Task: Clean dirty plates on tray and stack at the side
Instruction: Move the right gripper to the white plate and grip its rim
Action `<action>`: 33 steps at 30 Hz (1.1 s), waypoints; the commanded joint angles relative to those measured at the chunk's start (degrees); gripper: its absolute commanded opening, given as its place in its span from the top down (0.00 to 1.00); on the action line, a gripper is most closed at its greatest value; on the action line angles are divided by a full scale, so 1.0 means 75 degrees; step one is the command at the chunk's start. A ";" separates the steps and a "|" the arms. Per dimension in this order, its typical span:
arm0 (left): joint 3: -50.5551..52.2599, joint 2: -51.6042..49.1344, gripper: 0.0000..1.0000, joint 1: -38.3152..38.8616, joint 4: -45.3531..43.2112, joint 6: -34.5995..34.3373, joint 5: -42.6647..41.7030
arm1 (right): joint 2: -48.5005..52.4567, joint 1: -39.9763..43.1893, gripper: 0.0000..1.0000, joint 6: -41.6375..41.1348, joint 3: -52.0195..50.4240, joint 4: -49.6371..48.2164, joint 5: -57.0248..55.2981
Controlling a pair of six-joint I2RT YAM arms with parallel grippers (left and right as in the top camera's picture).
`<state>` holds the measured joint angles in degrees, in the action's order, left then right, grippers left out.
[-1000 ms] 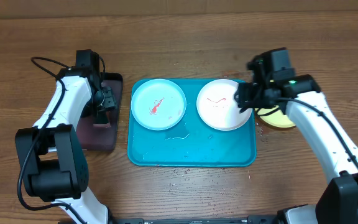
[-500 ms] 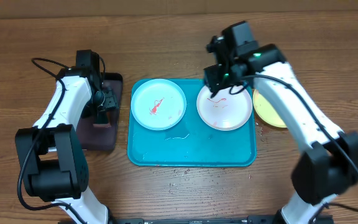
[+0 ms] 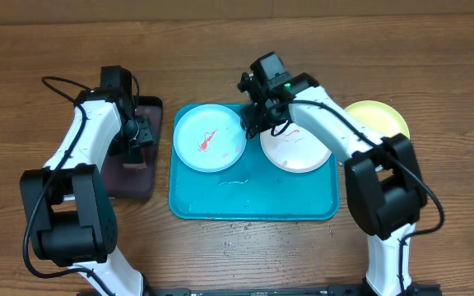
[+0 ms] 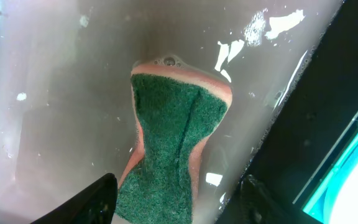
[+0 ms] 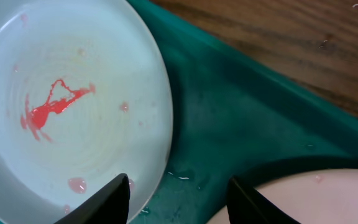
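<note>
The teal tray [image 3: 253, 201] holds a light blue plate [image 3: 210, 138] and a white plate [image 3: 297, 148], both with red smears. A yellow-green plate [image 3: 377, 119] lies on the table right of the tray. My right gripper [image 3: 251, 123] hovers open over the gap between the two tray plates. In the right wrist view its fingers [image 5: 107, 202] straddle the blue plate's [image 5: 73, 106] rim and bare tray floor [image 5: 241, 112], holding nothing. My left gripper [image 4: 179, 205] is open around a green sponge [image 4: 176, 137], with a gap on the right side.
A dark tray [image 3: 130, 177] of cloudy water holds the sponge, left of the teal tray. Water drops lie on the teal tray's floor [image 3: 237, 181]. Bare wooden table [image 3: 245, 255] lies in front of the tray.
My right arm has swung left from the tray's right edge, across the white plate, to the gap between the plates, uncovering the yellow-green plate. The left arm has stayed put.
</note>
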<state>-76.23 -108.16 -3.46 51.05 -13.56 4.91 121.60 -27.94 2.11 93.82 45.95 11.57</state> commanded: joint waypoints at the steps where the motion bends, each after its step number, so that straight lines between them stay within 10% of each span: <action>1: -0.0099 0.0122 0.37 0.0017 -0.0015 -0.0111 -0.0067 | 0.0242 -0.0134 0.49 -0.0294 0.0093 -0.0149 0.0015; 33: -0.0099 0.0122 0.47 0.0017 -0.0012 -0.0111 -0.0067 | 0.0938 -0.0315 0.85 -0.1976 0.0085 -0.0551 0.0268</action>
<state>-76.23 -108.16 -3.46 51.07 -13.56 4.91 127.17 -30.04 -12.05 93.89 41.98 13.34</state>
